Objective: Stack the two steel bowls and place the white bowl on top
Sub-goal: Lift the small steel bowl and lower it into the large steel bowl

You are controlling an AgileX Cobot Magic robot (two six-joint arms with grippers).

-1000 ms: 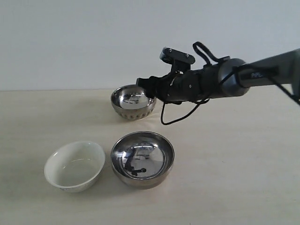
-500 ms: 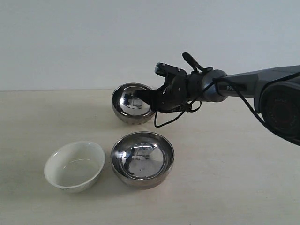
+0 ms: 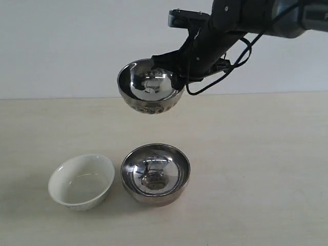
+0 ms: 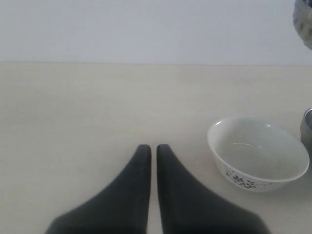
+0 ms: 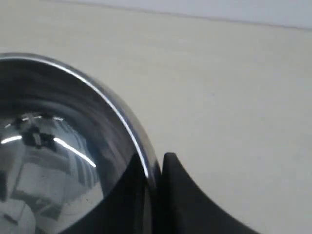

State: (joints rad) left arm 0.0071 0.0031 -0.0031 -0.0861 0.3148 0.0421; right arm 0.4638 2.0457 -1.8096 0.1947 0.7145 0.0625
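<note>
Small steel bowl [image 3: 150, 92] is held aloft, rim pinched by right fingers [image 5: 181, 196]; left fingers [image 4: 130, 196] clenched empty; nothing stacked yet.

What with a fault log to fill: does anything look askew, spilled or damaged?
Only the smaller steel bowl hangs tilted, pinched at its rim by the right pincer. The white bowl and wide steel bowl sit upright; nothing spilled.

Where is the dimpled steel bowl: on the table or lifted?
Lifted: the right gripper pinches the dimpled steel bowl by its rim, clear above the table.
</note>
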